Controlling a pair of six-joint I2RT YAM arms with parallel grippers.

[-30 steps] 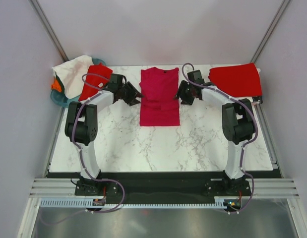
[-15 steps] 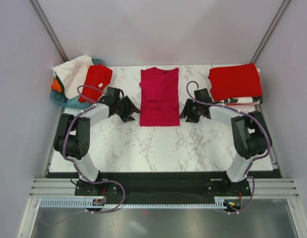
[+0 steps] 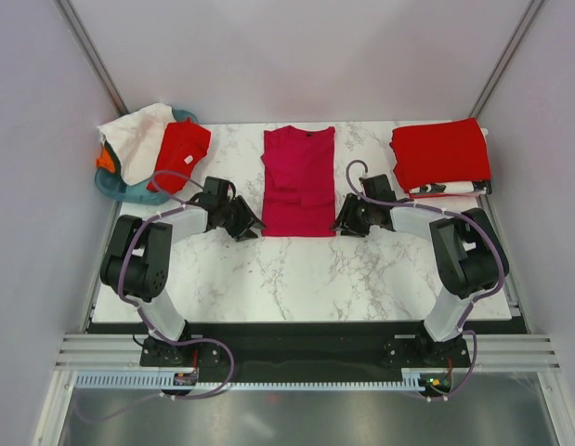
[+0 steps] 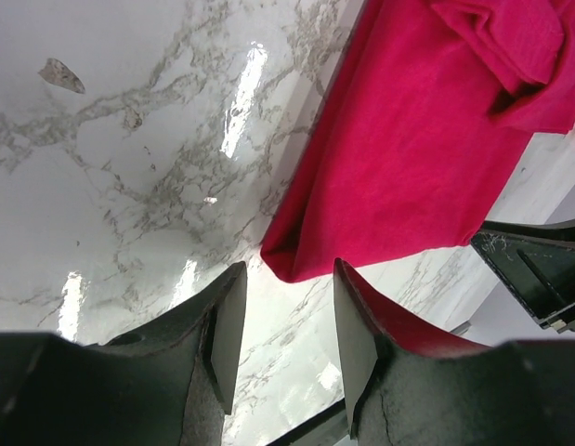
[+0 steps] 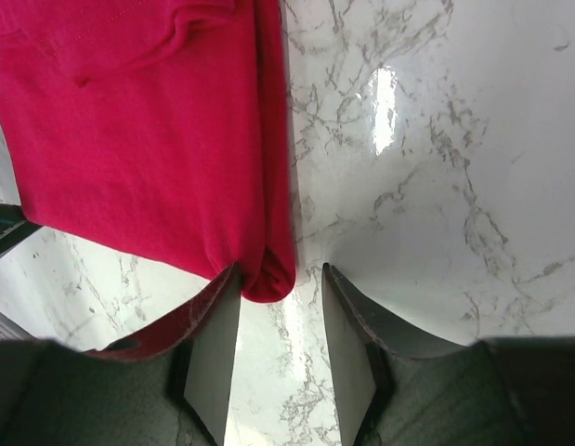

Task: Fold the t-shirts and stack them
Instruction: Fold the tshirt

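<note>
My left hand (image 4: 287, 279) is low on the surface (image 3: 296, 279), jaws partly apart and gripping nothing. The near-left corner of the crimson-magenta t-shirt (image 3: 299, 181) lies just ahead of the tips. My right hand (image 5: 280, 279) mirrors it: its jaws are apart, the near-right hem corner sits between them, and the cloth is not pinched.

That shirt lies mid-surface as a long strip, sleeves tucked in, collar at the far end. I judge we are at the crosswise fold. Next, both hands should close on their corners together and carry the hem toward the collar, level, so the layers don't slide.

A folded bright red t-shirt (image 3: 440, 153) waits at the far right, likely the stack. The teal basket (image 3: 111, 189) at far left holds a white shirt (image 3: 134, 139) and another red shirt (image 3: 180, 153). Nothing blocks the fold path.
</note>
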